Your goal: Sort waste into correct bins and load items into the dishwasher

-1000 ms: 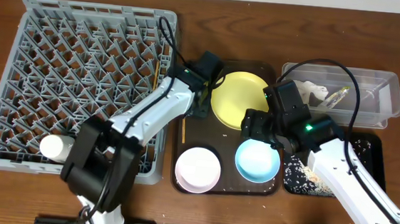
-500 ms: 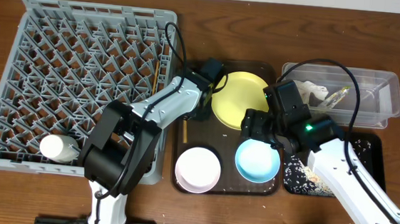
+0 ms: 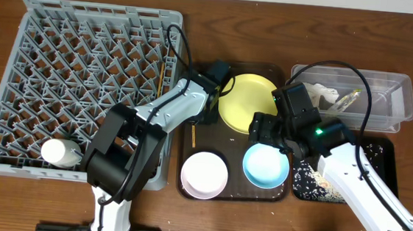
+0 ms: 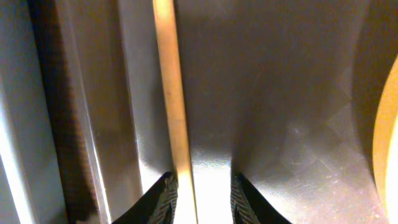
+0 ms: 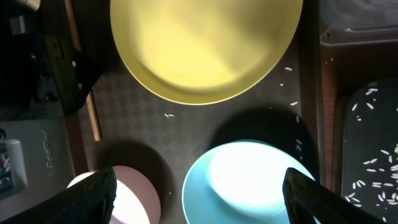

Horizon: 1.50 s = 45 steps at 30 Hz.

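My left gripper (image 4: 203, 178) is low over the left side of the brown tray. A wooden chopstick (image 4: 171, 93) runs between its fingers, against the left finger (image 4: 163, 199), with a gap to the right one. In the overhead view that chopstick (image 3: 192, 134) sticks out below the left gripper (image 3: 196, 119). My right gripper (image 5: 199, 196) is open wide above the light-blue bowl (image 5: 249, 180). The yellow plate (image 3: 248, 102) and white bowl (image 3: 204, 174) share the tray. The dishwasher rack (image 3: 86, 47) holds a white cup (image 3: 57, 151) and another chopstick (image 3: 160, 71).
The brown serving tray (image 3: 232, 190) lies between the rack and the bins. The clear tub (image 3: 400, 97) at the back right holds crumpled paper (image 3: 325, 95) and a wrapper (image 3: 348, 99). Rice grains lie in the black tray (image 3: 380, 155) and a few on the brown tray.
The left arm has swung in and come down over the chopstick, and its jaws have narrowed around it. The right arm has not moved.
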Each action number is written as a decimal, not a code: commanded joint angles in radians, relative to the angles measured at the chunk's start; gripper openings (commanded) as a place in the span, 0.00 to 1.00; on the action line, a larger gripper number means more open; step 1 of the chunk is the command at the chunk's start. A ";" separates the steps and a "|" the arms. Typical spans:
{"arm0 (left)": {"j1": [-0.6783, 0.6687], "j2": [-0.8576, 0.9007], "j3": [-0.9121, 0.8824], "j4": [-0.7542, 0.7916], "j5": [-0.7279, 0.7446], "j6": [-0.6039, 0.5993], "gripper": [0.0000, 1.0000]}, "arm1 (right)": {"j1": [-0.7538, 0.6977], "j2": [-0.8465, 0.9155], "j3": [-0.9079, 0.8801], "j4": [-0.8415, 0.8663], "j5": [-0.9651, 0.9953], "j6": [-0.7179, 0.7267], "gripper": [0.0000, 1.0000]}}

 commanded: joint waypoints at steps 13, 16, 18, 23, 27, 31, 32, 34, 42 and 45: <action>0.014 -0.102 0.072 -0.189 0.002 -0.049 0.08 | -0.008 -0.010 0.005 -0.001 0.009 0.013 0.83; 0.016 -0.204 0.101 -0.240 0.002 -0.002 0.08 | -0.008 -0.010 0.005 -0.001 0.009 0.013 0.83; 0.016 -0.288 0.103 -0.262 -0.008 0.045 0.08 | -0.008 -0.010 0.005 -0.001 0.009 0.013 0.84; 0.021 -0.425 0.103 -0.308 -0.128 0.131 0.08 | -0.008 -0.010 0.005 0.000 0.009 0.013 0.84; 0.050 -0.437 0.087 -0.366 -0.238 0.146 0.08 | -0.008 -0.010 0.005 0.000 0.009 0.013 0.84; 0.101 -0.422 0.011 -0.338 -0.238 0.156 0.10 | -0.008 -0.010 0.005 0.000 0.009 0.013 0.84; 0.114 -0.414 -0.010 -0.324 -0.230 0.156 0.11 | -0.008 -0.010 0.005 0.000 0.009 0.013 0.84; 0.134 -0.396 -0.028 -0.312 -0.191 0.158 0.12 | -0.008 -0.010 0.005 0.000 0.009 0.014 0.84; 0.141 -0.414 0.032 -0.364 0.009 0.191 0.36 | -0.008 -0.010 0.005 -0.001 0.009 0.013 0.84; 0.140 -0.456 0.068 -0.389 0.153 0.191 0.41 | -0.008 -0.010 0.005 -0.001 0.010 0.013 0.84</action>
